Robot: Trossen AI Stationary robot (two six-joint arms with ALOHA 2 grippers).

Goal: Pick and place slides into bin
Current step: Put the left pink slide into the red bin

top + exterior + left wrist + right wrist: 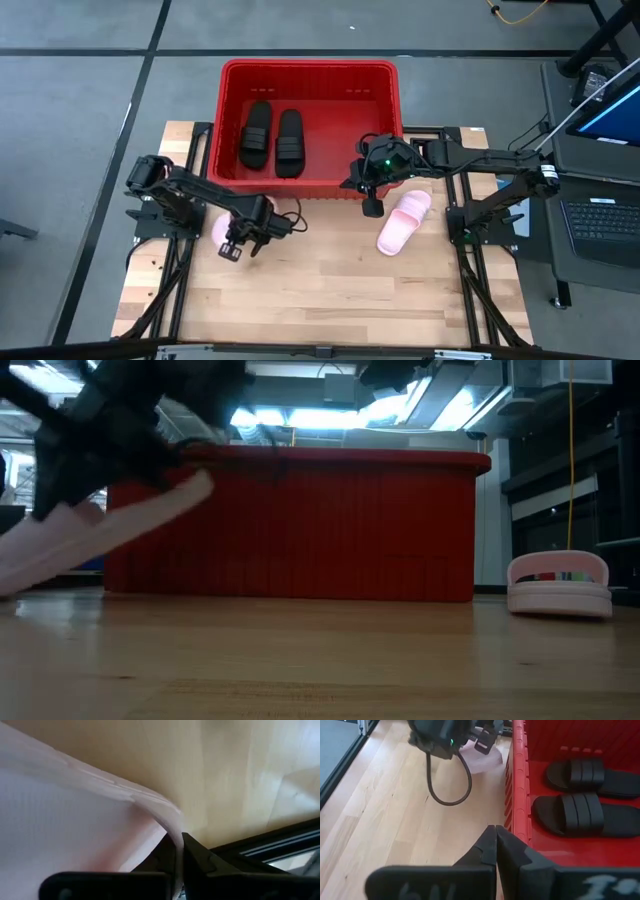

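- At table left, left gripper is clamped on a pale pink slide, holding it tilted clear of the wooden table, just in front of the bin.
- Mid-table at the back, red bin holds two black slides lying side by side.
- Right of that, right gripper hangs at the bin's front right corner, fingers pressed together, holding nothing.
- Just beside it, second pink slide lies flat on the table.

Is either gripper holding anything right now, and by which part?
The left gripper pinches a pink slide by a thin edge, lifted off the table. The right gripper is shut and empty beside the bin.
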